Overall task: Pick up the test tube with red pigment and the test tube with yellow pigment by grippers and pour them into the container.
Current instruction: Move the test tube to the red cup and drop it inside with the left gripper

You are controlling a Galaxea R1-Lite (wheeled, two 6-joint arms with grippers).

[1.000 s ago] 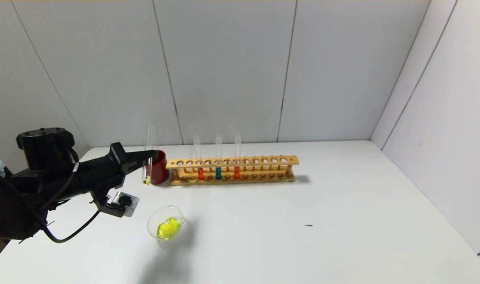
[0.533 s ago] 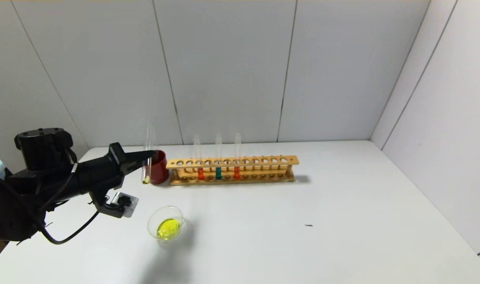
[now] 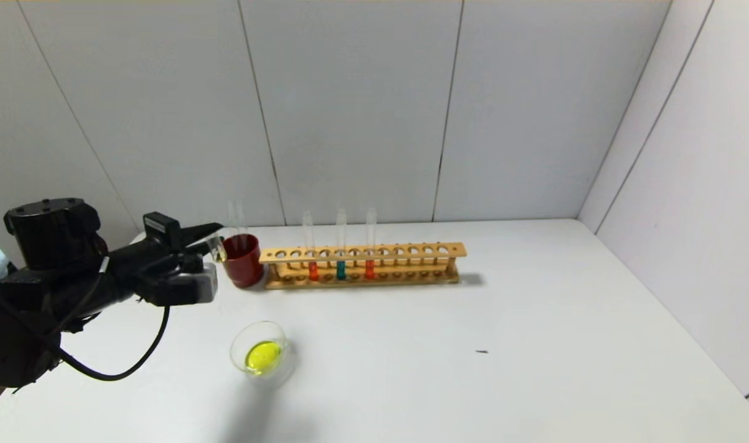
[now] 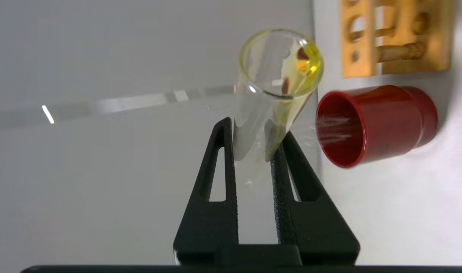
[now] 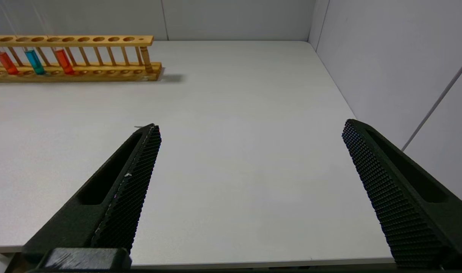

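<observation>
The test tube with yellow pigment [image 4: 276, 76] is clamped between the fingers of the left hand [image 3: 210, 243], just beside the dark red cup [image 3: 242, 259] at the left end of the wooden rack [image 3: 362, 264]. A second ago the tube hung upright in that grip; now the wrist has rolled and the tube lies tipped, its open mouth facing the left wrist camera with only a yellow film and a few drops clinging inside. The container [image 3: 261, 354] sits on the tabletop [image 3: 473, 344] at about 5 o'clock from the left hand, well apart from it, and already holds a pool of yellow liquid. By my judgement the yellow pour is done, and the emptied tube is being carried to the cup, where another clear tube seems to stand already.

In the rack, 2 test tubes with red pigment [image 3: 313, 269] [image 3: 369, 268] flank a teal tube [image 3: 340, 269], all untouched, so the red half of the task remains. The right hand [image 5: 250, 151] waits with its fingers spread wide and grasping nothing, high over the tabletop at roughly 4 o'clock from the rack.
</observation>
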